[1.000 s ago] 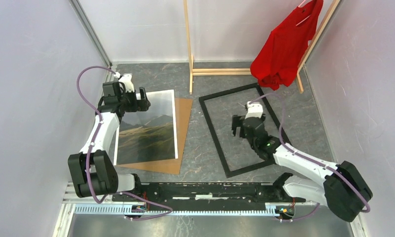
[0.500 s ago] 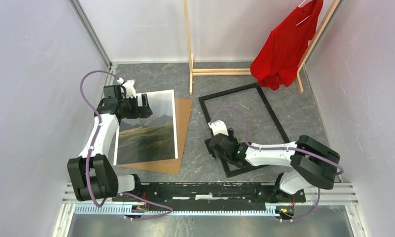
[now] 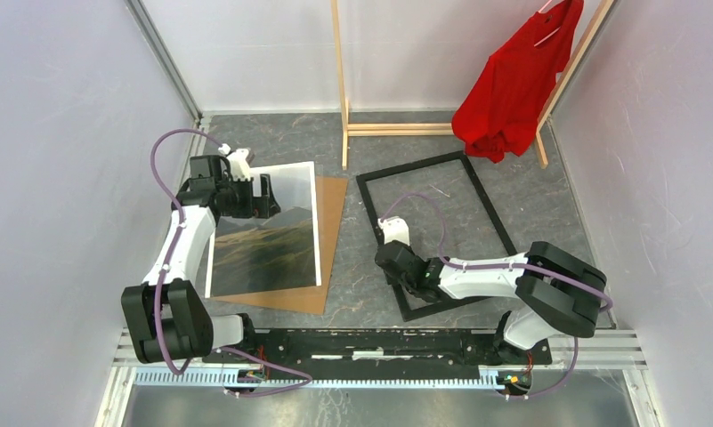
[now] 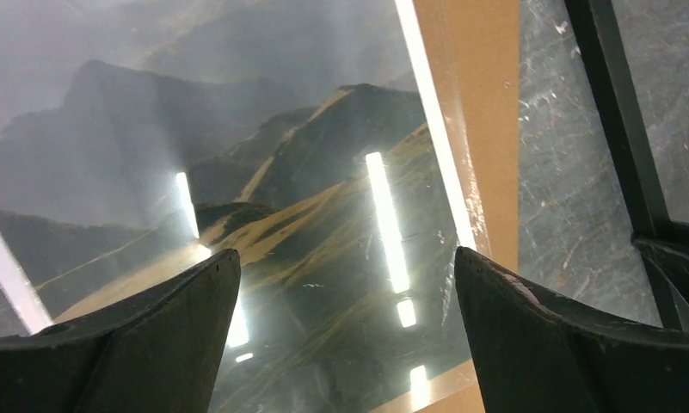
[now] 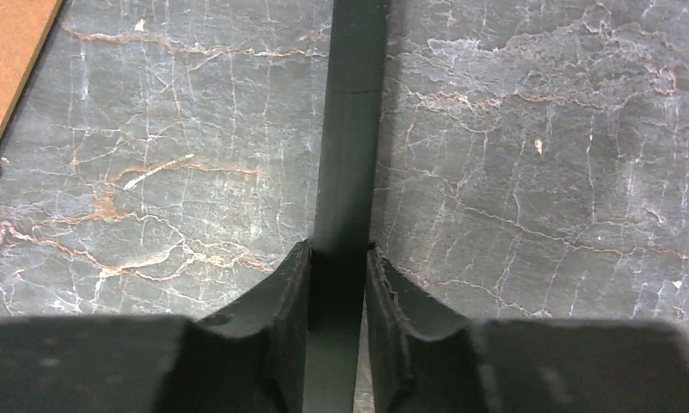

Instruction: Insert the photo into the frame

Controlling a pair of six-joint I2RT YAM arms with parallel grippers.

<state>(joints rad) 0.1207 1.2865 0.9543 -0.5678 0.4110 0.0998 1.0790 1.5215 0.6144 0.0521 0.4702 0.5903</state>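
**Top external view.** The right gripper (image 3: 390,265) covers part of the frame (image 3: 493,206) on its 9 o'clock rail. The fingertips lie beneath the wrist body and cannot be seen. The left gripper (image 3: 262,196) masks the 11 o'clock corner of the photo (image 3: 268,240). The photo covers most of the backing board (image 3: 333,213). The clothes rack (image 3: 339,71) and the red shirt (image 3: 517,84) are cut off at 12 o'clock.

**Left wrist view.** The photo runs out of the picture at 12, 9 and 6 o'clock. Only one frame rail shows, at 3 o'clock.

**Right wrist view.** The gripper body at 6 o'clock is blurred. The rail exits at 12 o'clock. Only a corner of the backing board shows, at 10 o'clock.
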